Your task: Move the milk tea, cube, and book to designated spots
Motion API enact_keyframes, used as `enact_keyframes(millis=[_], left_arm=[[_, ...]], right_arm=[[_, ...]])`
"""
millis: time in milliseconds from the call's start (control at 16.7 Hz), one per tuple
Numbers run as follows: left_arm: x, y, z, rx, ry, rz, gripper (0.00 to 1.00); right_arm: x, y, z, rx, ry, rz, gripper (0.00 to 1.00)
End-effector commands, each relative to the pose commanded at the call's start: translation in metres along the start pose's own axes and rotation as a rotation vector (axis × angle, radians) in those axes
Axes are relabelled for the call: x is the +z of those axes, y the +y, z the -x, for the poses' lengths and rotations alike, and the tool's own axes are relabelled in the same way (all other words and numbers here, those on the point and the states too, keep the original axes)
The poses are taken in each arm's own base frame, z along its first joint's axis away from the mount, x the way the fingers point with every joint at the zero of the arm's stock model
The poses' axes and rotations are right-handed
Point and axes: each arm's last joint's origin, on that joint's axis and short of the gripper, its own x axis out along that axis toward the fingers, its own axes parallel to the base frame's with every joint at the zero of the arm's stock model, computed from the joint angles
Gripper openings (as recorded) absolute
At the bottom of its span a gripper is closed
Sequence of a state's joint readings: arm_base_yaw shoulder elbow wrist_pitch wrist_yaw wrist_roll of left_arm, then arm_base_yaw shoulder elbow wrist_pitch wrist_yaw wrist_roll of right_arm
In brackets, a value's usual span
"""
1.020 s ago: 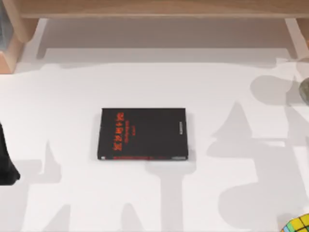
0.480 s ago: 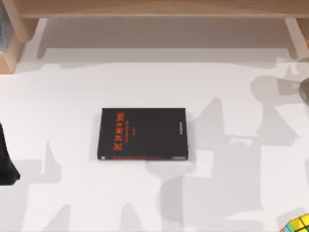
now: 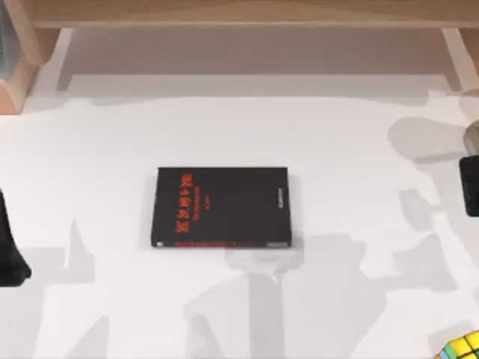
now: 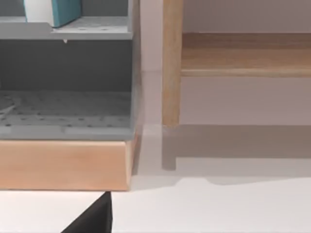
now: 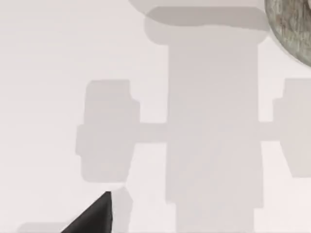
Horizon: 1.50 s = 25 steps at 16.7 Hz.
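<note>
Table seen from above, with both wrist views. The right arm [image 3: 470, 184] enters at the table's right edge, just beside a round grey-speckled object cut off by that edge. This is probably the milk tea [image 5: 292, 25], whose speckled rim also appears in the right wrist view above the arm's own shadow. A dark tip of the right gripper [image 5: 95, 216] shows there over bare table [image 3: 352, 134]. You cannot tell whether that claw is spread or pressed together.

The cube [image 3: 461, 348] sits at the near right corner, well apart from the cup. A teal and white box stands on the upper tier of a grey rack [image 4: 73, 127]. A black book [image 3: 221, 207] with red lettering lies flat mid-table and is the book of the task. The left arm [image 3: 10, 250] is parked at the left edge. A tip of the left gripper [image 4: 93, 219] shows near the rack's wooden base, and its claw state cannot be told either.

The step in hand appears to be the approach to the milk tea. To do it well:
- Centre the claw over the cup before you lower it.
- Confirm the claw is spread wider than the cup.
- Take the cup by its wall, not its rim.
- Keep it upright when you lift.
- Plan a path that passes clear of the cube and the black book.
</note>
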<state>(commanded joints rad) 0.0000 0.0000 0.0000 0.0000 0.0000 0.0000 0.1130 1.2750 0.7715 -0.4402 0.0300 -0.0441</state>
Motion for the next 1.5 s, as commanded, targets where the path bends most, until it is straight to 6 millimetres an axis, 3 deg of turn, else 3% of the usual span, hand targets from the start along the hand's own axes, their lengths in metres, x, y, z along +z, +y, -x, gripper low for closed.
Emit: enact_keyframes(millis=[420,780,1200,1500], left_arm=[[0.000,0.000,0.000,0.000,0.000,0.000,1.00],[0.000,0.000,0.000,0.000,0.000,0.000,1.00],[0.000,0.000,0.000,0.000,0.000,0.000,1.00],[0.000,0.000,0.000,0.000,0.000,0.000,1.00]], right_arm=[[-0.053,0.050,0.036,0.104,0.505,0.147,1.00],[-0.068,0.065,0.052,0.118,0.618,0.191,1.00],[-0.070,0.066,0.048,0.117,0.619,0.190,1.00],[-0.088,0.068,0.021,0.118,0.617,0.191,1.00]])
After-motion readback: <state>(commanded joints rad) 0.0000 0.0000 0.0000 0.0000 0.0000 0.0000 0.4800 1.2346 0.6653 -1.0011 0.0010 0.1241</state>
